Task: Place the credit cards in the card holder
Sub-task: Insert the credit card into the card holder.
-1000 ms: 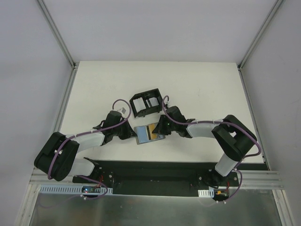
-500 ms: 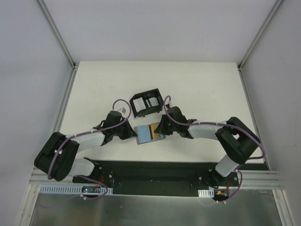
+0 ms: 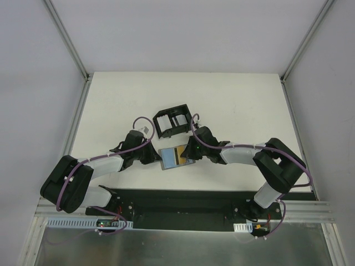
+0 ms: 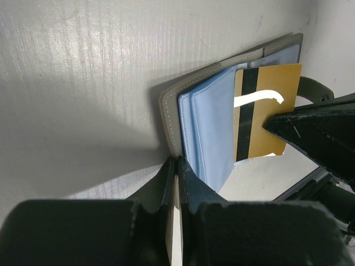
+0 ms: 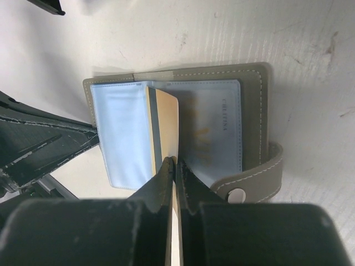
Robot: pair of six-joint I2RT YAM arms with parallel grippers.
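Your left fingers (image 4: 169,177) are clenched on the near edge of the card holder (image 4: 183,111). They pinch its grey cover where it lies on the bench (image 4: 83,66). From these fingers the holder lies straight ahead, open, and spreads off to their right with its blue leaves up.

Past the blue leaves, ahead and to the right of your left fingers, is the gold card (image 4: 272,111). Its black stripe is on the side nearest the holder. The stripe runs along the card's long side, so the long side looks to go in first. The card's short way points from your right fingers to the holder.

Your right fingers (image 5: 166,174) are clenched on the near edge of that gold card. From them the card sticks straight ahead, thin side up, between 2 blue leaves. You cannot tell from here if its front edge is inside a pocket yet or only resting between the leaves.

Just right of your right fingers, a pale card (image 5: 213,122) with small letters seems to sit under a clear pocket. Further right and close in is the closing tab (image 5: 252,183), curled up over the holder's edge.

So the right arm has the card and the left arm has the holder. The push should go to the left from your right fingers, toward your left fingers, which brace the cover.
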